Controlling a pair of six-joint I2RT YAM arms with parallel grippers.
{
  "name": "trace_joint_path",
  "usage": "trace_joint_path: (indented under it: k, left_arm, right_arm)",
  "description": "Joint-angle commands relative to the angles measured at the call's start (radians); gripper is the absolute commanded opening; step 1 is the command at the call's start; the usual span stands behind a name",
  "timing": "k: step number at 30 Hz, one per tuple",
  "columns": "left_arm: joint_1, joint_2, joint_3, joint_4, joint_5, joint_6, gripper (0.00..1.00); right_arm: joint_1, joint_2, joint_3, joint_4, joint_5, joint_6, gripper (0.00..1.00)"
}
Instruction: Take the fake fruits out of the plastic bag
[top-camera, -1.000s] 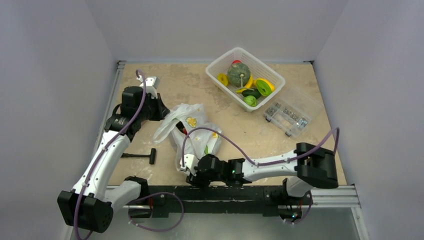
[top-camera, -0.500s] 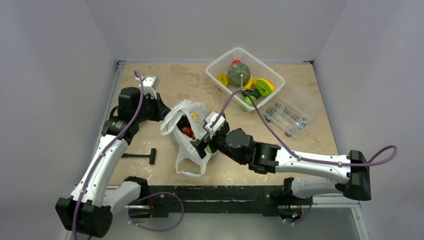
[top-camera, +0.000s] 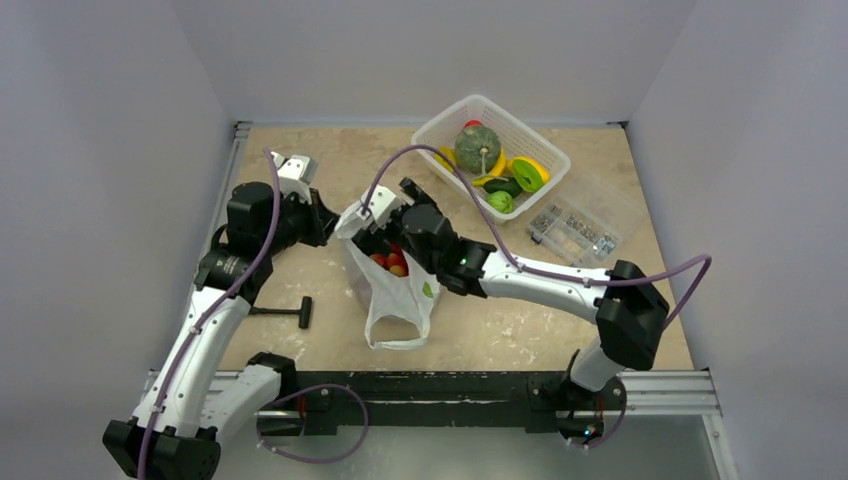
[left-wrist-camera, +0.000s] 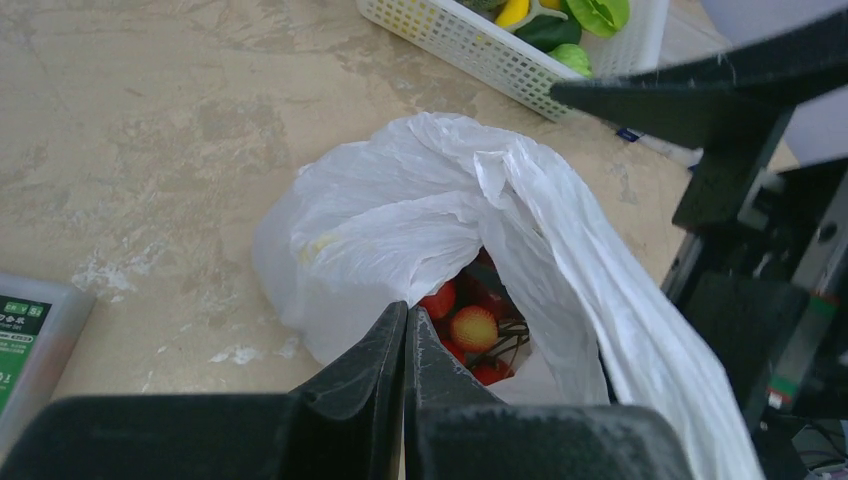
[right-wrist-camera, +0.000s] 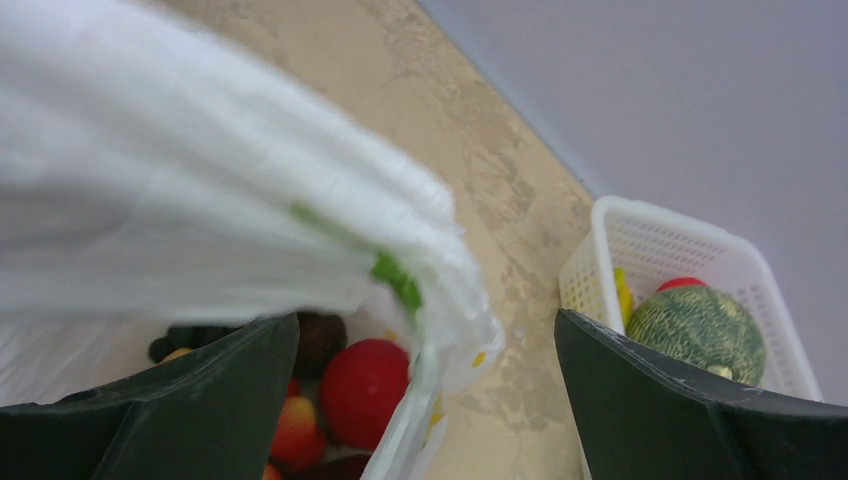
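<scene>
The plastic bag (top-camera: 398, 292) stands mid-table with its mouth pulled open and a loop handle trailing toward the near edge. My left gripper (top-camera: 322, 222) is shut on the bag's left rim (left-wrist-camera: 420, 235); its jaws (left-wrist-camera: 405, 318) are pressed together at the rim. Inside the bag lie the fake fruits (top-camera: 389, 263): the red-and-yellow berry bunch (left-wrist-camera: 472, 328), the round red fruit (right-wrist-camera: 365, 386) and a dark fruit (right-wrist-camera: 318, 340). My right gripper (top-camera: 388, 212) is wide open over the bag's mouth, straddling the far rim (right-wrist-camera: 420, 300); it holds nothing.
A white lattice basket (top-camera: 437, 123) with a green squash (top-camera: 477, 147) and flat yellow and green pieces stands at the back right; it also shows in the right wrist view (right-wrist-camera: 655, 245). A clear lidded box (top-camera: 583, 232) lies beside it. A black T-shaped tool (top-camera: 290, 312) lies left of the bag.
My right arm swung from the near table edge up and back to the bag's mouth. The bag went from slumped to upright and open. My left gripper stayed on the rim.
</scene>
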Motion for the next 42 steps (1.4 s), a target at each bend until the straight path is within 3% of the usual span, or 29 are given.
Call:
trace_joint_path:
  k: [1,6,9,11,13,14,17,19,21,23,27,31,32,35,37,40,42]
  left_arm:
    - [-0.014,-0.020,-0.005,0.053,0.009,0.036,0.00]
    - [-0.016,-0.019,-0.002,0.049,-0.001,0.039,0.00]
    - [-0.016,-0.025,-0.006,0.048,-0.017,0.040,0.00]
    - [-0.016,-0.032,-0.007,0.052,-0.022,0.039,0.00]
    - [-0.015,-0.035,-0.010,0.054,-0.027,0.037,0.00]
    - [-0.016,-0.036,-0.010,0.055,-0.033,0.035,0.00]
    - [-0.016,-0.046,-0.019,0.059,-0.065,0.032,0.00]
    - [-0.015,-0.051,-0.024,0.065,-0.073,0.029,0.00]
    - [-0.016,-0.049,-0.029,0.073,-0.069,0.028,0.00]
    - [-0.016,-0.042,-0.027,0.073,-0.062,0.032,0.00]
    - [-0.016,-0.038,-0.030,0.069,-0.073,0.036,0.00]
    - [-0.015,0.022,-0.014,0.065,0.069,0.034,0.01]
    - [-0.017,0.053,0.002,0.058,0.131,0.027,0.10]
    - [-0.022,0.131,0.018,0.065,0.190,-0.017,0.53]
    - [-0.027,0.158,0.020,0.067,0.188,-0.028,0.72]
    - [-0.038,0.171,0.013,0.089,0.207,-0.037,0.94]
    - [-0.044,0.178,0.006,0.106,0.224,-0.042,0.99]
  right_arm:
    - [-0.079,0.015,0.135,0.043,-0.196,-0.115,0.99]
    - [-0.109,0.119,0.253,-0.018,-0.324,-0.187,0.96]
    - [-0.147,0.162,0.319,-0.063,-0.432,-0.118,0.83]
    - [-0.181,0.168,0.342,-0.075,-0.562,-0.021,0.58]
    - [-0.226,0.168,0.343,-0.042,-0.668,0.138,0.16]
    - [-0.252,0.167,0.344,-0.025,-0.705,0.221,0.00]
    - [-0.357,0.189,0.359,0.000,-0.813,0.531,0.00]
    - [-0.446,0.260,0.430,-0.076,-0.925,0.752,0.00]
    - [-0.531,0.352,0.465,-0.092,-1.120,0.966,0.00]
    - [-0.582,0.422,0.437,0.005,-1.281,1.183,0.00]
    - [-0.612,0.475,0.349,0.099,-1.381,1.283,0.00]
    - [-0.602,0.439,0.381,-0.112,-1.262,1.100,0.00]
    - [-0.602,0.434,0.374,-0.102,-1.273,1.103,0.00]
    - [-0.602,0.398,0.355,-0.107,-1.251,1.090,0.00]
    - [-0.600,0.368,0.333,-0.104,-1.236,1.078,0.00]
    - [-0.593,0.340,0.316,-0.097,-1.239,1.076,0.00]
    - [-0.588,0.320,0.302,-0.086,-1.245,1.080,0.00]
